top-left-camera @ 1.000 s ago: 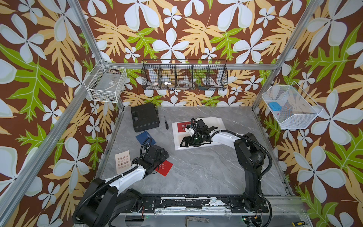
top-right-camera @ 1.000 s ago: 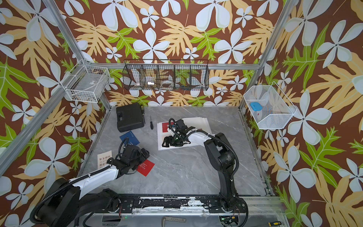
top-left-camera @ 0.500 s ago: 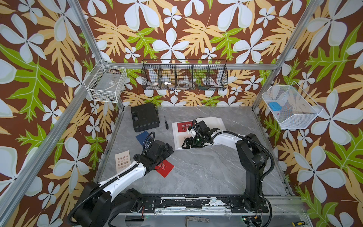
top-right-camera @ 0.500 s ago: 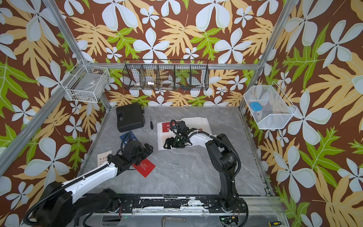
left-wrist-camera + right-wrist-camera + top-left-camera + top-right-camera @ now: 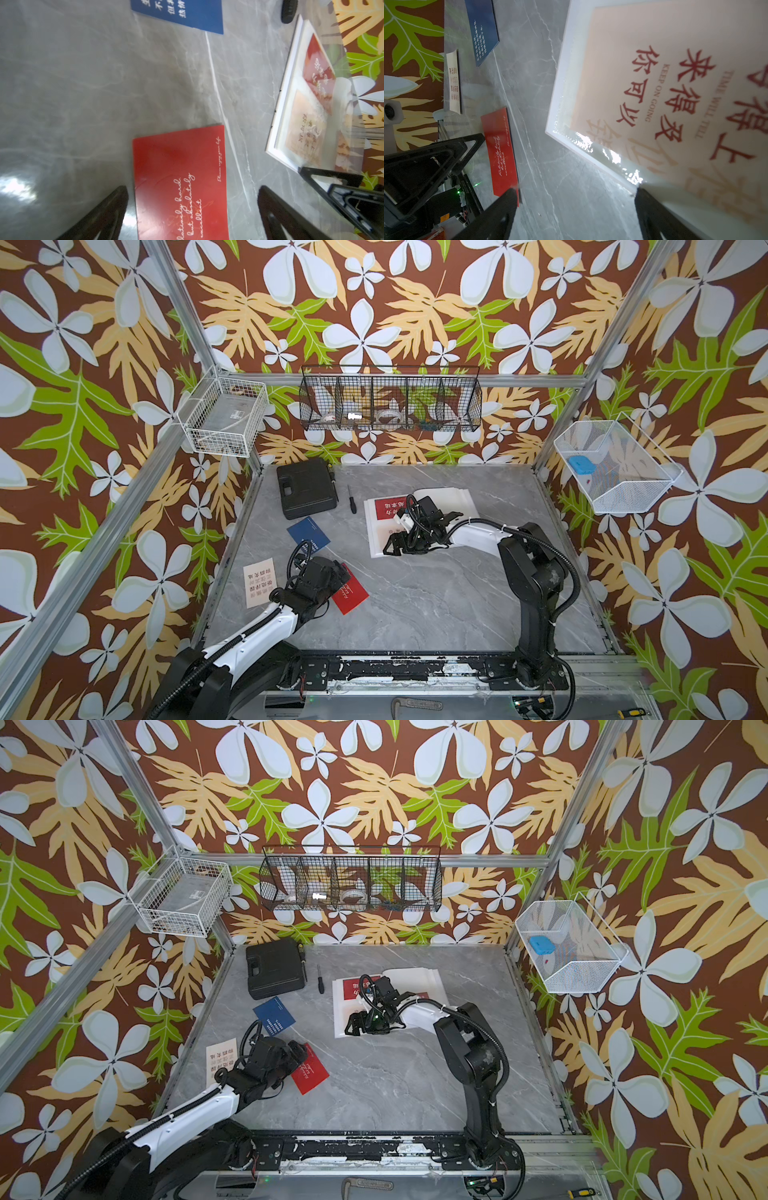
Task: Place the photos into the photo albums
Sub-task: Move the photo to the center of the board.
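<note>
Three cards were seen loose on the table (image 5: 436, 605), clock read from its centre in both top views: loose red card (image 5: 351, 593) (image 5: 311, 1071) at 8 o'clock, navy card (image 5: 308, 536) (image 5: 274, 1016) at 10, loose cream card (image 5: 259, 583) (image 5: 220, 1060) at 9. The album (image 5: 449, 497) (image 5: 415, 975) was laid open at 12. Two cards were seen on its left page: a filed red card (image 5: 384, 508) towards 12 and a filed cream card (image 5: 654, 83) below it.

The left gripper (image 5: 192, 188) was held low over the loose red card, jaws spread wide, one finger (image 5: 104, 212) either side of the card's end, nothing gripped. Contact could not be told.

The right gripper (image 5: 576, 191) was held at the album's near-left corner, jaws wide apart and empty. One finger (image 5: 658, 214) was seen over the page edge, the other over bare table.

A black case (image 5: 307, 489) was seen at 11, a screwdriver (image 5: 352, 498) just beside it.
</note>
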Controlling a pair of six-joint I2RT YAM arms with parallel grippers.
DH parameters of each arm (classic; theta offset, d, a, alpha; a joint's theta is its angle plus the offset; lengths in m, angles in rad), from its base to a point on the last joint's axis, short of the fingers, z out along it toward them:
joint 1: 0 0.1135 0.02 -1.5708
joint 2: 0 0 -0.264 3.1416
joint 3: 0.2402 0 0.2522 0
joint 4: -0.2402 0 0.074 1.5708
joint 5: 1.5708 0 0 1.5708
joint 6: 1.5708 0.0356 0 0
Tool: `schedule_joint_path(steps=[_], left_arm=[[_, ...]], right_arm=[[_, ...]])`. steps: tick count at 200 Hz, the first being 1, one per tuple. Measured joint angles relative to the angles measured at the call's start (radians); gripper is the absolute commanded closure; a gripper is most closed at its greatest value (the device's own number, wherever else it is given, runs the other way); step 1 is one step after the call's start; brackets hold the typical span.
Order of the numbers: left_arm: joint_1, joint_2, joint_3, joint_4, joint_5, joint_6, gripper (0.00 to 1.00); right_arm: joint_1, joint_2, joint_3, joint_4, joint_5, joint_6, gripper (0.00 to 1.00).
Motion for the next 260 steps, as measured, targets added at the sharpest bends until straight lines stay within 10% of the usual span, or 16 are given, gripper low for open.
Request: schedule_joint_path(steps=[95,191,260], left_arm=[[-0.052,0.095,-0.012,0.231,0.162,-0.002,0.00],[-0.125,0.029,0.060,-0.051,0.191,0.026,0.01],[-0.169,0.054,0.020,0.060,0.200,0.011,0.00]], right_arm=[[0.037,0.009,-0.037,0.074,-0.029,0.061,0.14],[0.063,0.010,-0.099,0.184,-0.077,0.134,0.29],[0.080,0.004,-0.108,0.172,-0.092,0.150,0.33]])
